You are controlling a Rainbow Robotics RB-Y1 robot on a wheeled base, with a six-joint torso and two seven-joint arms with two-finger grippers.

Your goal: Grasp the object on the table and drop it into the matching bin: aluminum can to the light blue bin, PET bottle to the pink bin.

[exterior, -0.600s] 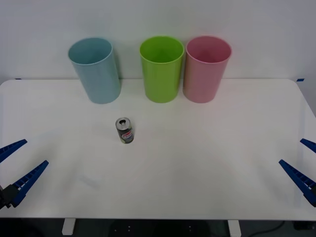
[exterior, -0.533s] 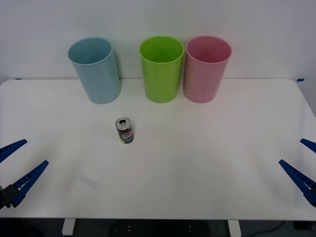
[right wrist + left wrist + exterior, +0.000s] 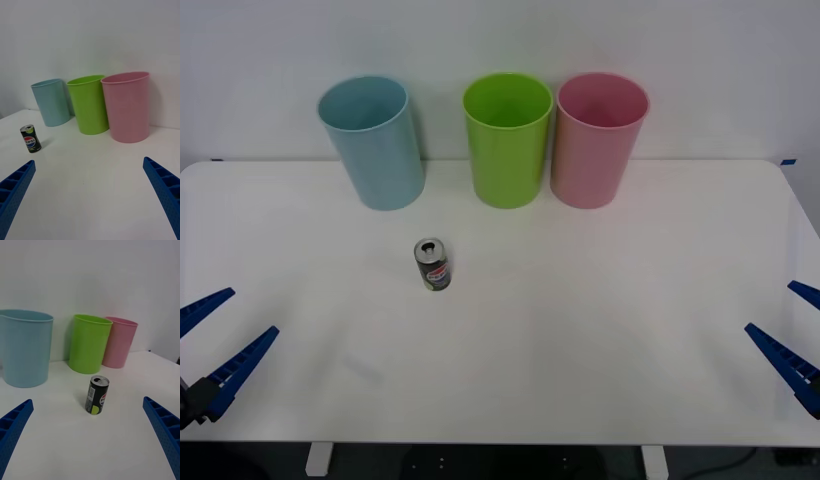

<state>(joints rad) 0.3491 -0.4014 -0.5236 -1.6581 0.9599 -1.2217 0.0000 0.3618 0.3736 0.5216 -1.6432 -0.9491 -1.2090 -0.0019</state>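
Observation:
The aluminum can (image 3: 433, 264), dark with a silver top and a red, white and blue label, stands upright on the white table (image 3: 600, 330), left of centre. Behind it at the back left is the light blue bin (image 3: 375, 145), and the pink bin (image 3: 598, 140) is at the back right of the row. My left gripper (image 3: 220, 340) hovers open at the near left edge, well short of the can (image 3: 98, 395). At the near right edge my right gripper (image 3: 795, 330) is open too, far from the can (image 3: 30, 138).
A lime green bin (image 3: 507, 140) stands between the blue and pink bins, close against the pink one. All three are upright along the back edge by the wall. Bare tabletop surrounds the can on every side.
My left gripper has dropped very slightly toward the near edge. The can, the bins and the right gripper have not moved.

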